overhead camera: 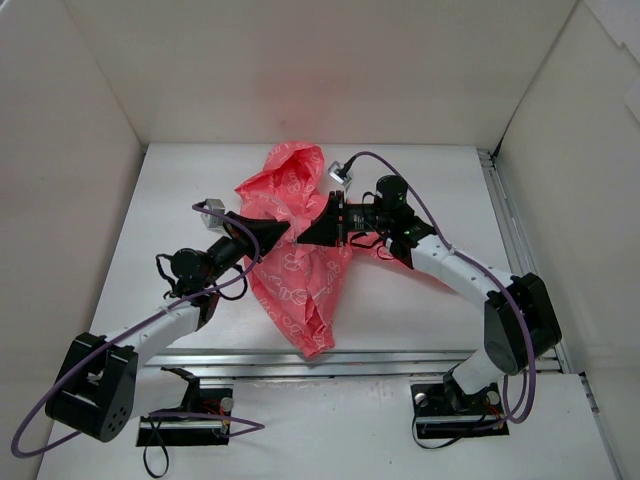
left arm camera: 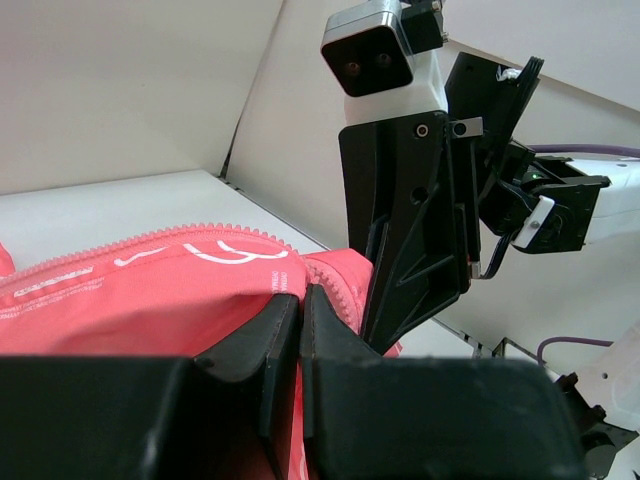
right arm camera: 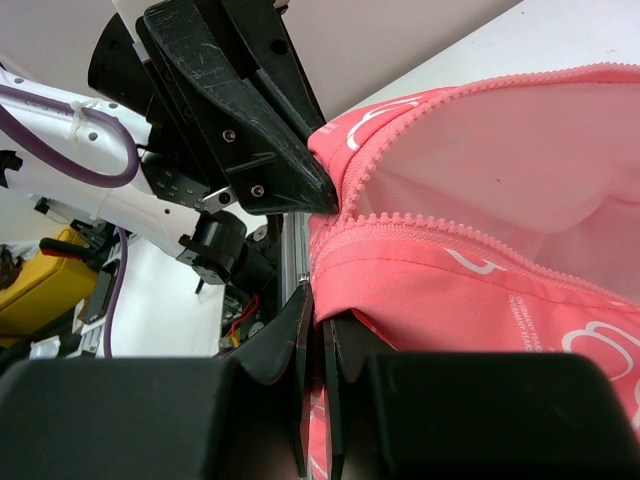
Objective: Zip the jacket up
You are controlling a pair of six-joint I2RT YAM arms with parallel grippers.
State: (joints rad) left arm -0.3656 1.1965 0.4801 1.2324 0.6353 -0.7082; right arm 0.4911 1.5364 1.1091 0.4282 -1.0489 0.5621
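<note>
With the jacket point(overhead camera: 300, 285) bunched mid-way across the surface point(overhead camera: 400, 320) and your left claw point(overhead camera: 284, 232) and right claw point(overhead camera: 306, 236) each pinching its fabric beside the open zipper point(right arm camera: 420, 225), pull the 2 tooth rows taut and level before sliding.

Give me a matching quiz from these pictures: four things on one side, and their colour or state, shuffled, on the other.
Things:
1. jacket
2. left jaws
3. cable
4. table

Colour or state:
a. purple
b. white
c. coral pink with white print
d. shut on the jacket

Pairs: 1-c, 2-d, 3-a, 4-b
</note>
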